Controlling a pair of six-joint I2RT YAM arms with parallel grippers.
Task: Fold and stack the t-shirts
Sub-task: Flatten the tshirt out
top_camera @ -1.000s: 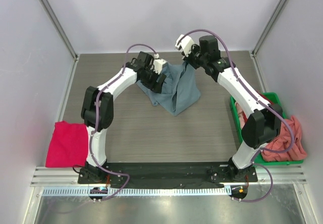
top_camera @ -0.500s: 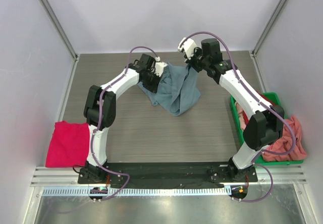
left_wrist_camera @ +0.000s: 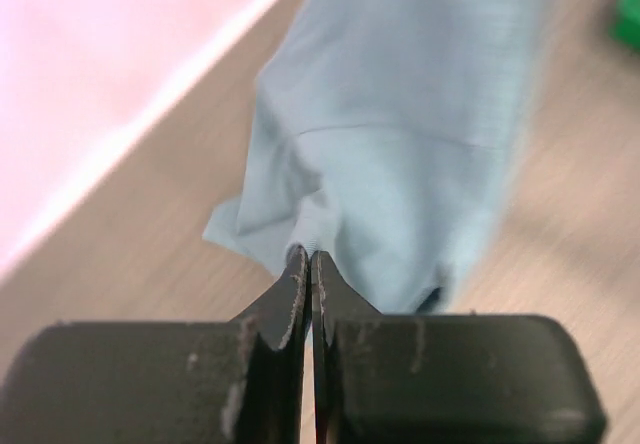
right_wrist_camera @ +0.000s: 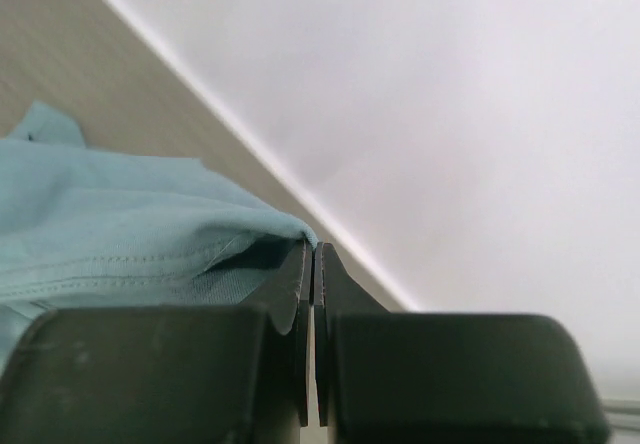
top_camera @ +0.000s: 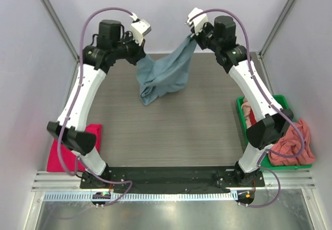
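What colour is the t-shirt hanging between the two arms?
Plain dusty grey-blue, no print visible. The soft cloth t-shirt shows best in the top external view.

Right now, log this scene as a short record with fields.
Left gripper: shut on the grey-blue shirt
Right gripper: shut on the same shirt
Grey-blue shirt: hanging between both arms over the table
Magenta shirt: folded flat, near left side
Green bin: right side, pink shirts heaped in it

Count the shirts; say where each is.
3: a grey-blue shirt hung between left pincer and right pincer, a magenta shirt at the table's left edge, a salmon shirt draped over the green bin; more may hide inside.
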